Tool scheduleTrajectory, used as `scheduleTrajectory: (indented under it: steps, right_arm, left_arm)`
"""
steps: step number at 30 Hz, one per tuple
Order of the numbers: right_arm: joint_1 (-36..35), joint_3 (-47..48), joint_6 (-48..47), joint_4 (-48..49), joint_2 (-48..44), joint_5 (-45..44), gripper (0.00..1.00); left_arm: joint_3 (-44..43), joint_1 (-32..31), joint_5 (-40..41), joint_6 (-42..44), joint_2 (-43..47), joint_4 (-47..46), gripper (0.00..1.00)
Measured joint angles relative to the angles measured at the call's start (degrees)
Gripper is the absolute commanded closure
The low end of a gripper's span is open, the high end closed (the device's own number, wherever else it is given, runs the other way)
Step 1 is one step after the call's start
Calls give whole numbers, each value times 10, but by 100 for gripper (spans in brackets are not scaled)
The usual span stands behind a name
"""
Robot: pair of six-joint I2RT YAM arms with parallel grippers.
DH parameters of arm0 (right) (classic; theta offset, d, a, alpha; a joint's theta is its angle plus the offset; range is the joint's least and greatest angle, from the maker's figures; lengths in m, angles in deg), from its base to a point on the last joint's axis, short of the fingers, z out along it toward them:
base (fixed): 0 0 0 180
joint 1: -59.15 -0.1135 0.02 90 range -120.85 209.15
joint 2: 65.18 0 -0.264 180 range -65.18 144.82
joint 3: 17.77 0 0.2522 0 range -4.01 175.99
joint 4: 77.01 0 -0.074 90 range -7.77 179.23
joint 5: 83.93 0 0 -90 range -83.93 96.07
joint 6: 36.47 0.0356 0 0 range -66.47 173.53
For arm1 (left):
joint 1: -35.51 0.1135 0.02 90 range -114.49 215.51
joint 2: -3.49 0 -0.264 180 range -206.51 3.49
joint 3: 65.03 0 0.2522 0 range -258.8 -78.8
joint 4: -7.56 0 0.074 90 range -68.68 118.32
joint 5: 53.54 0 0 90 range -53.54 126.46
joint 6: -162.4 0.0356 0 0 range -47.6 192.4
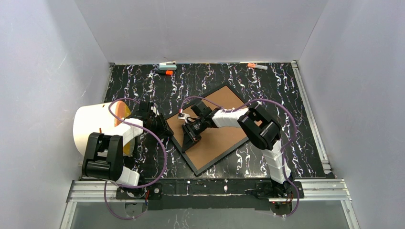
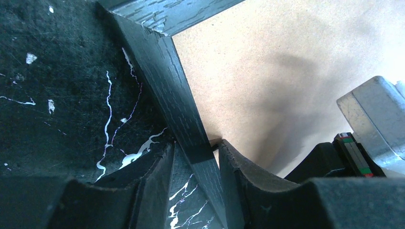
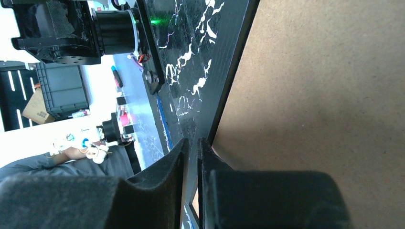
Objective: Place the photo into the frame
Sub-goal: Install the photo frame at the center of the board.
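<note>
Frame (image 1: 189, 162) lies rotated at tabletop (image 1: 286, 95) centre, brown backing board (image 1: 219, 138) facing up. R gripper (image 3: 192, 143) is shut at the frame rim facing the tabletop's left edge. L gripper (image 2: 195, 145) straddles the same rim near its corner, jaws apart, gap visible on one side. Photo (image 1: 93, 126) is curled, white back outward, at the tabletop's left edge

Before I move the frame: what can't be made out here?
- The photo's picture side: mostly hidden inside the curl.
- The frame's front: faces down, hidden in all views.
- Left jaws' contact with the frame rail: left wrist view, too close to tell.
</note>
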Motion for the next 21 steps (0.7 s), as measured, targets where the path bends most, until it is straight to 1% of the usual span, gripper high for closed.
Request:
scheduleTrajectory:
  steps: [7, 11, 21]
  right_arm:
    - [0, 11, -16, -25, 4, -1, 80]
    - [1, 11, -24, -30, 3, -3, 85]
    - [2, -23, -27, 33, -10, 20, 87]
  left_arm:
    - [0, 0, 0, 0, 0, 0, 64]
    - [0, 0, 0, 0, 0, 0, 66]
    - [0, 0, 0, 0, 0, 0, 67]
